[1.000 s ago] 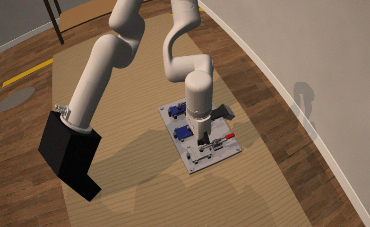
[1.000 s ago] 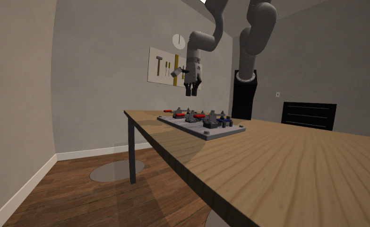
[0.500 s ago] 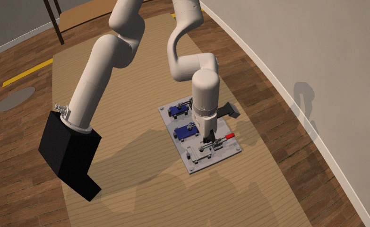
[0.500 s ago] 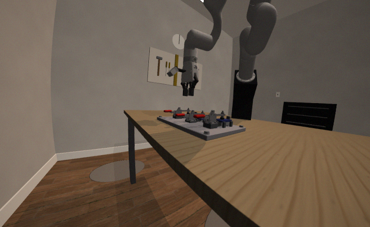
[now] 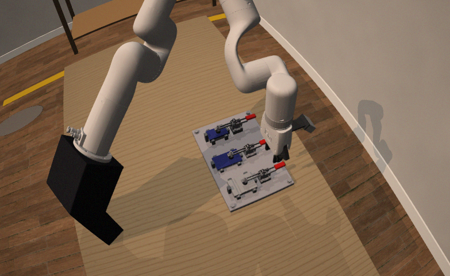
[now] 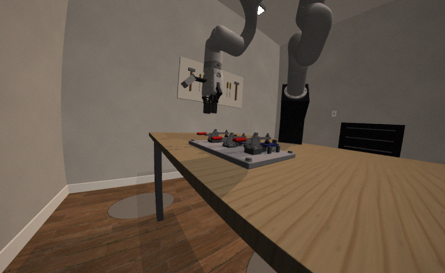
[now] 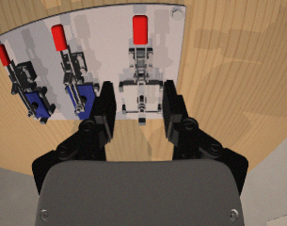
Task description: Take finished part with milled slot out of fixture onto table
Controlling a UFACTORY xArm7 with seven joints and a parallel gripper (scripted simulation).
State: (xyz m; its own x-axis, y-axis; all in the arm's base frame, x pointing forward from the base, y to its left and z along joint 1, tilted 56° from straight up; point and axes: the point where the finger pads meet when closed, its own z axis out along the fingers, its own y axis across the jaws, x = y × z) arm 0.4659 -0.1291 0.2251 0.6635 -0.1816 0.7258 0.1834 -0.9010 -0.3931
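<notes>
A grey fixture plate [image 5: 242, 160] lies on the wooden table with three nests in a row, each with a red-handled toggle clamp. The two far nests hold blue blanks [image 5: 217, 133] [image 5: 226, 160]. The near nest holds the grey finished part [image 5: 242, 186] under its clamp, whose red handle [image 5: 279, 165] lies flat. My gripper [image 5: 280, 157] hangs well above the plate's handle side, fingers pointing down, half open and empty; it also shows in the exterior view [image 6: 209, 108]. In the wrist view the fingers frame the grey part [image 7: 141, 97], with the blue blanks [image 7: 82, 97] [image 7: 38, 102] to the left.
The arm's black base block [image 5: 83, 181] stands at the table's left side. The table edge runs just right of the plate [image 6: 241, 152]. A tool board [image 6: 211, 82] hangs on the wall behind and a black cabinet [image 6: 370, 138] stands beyond the table.
</notes>
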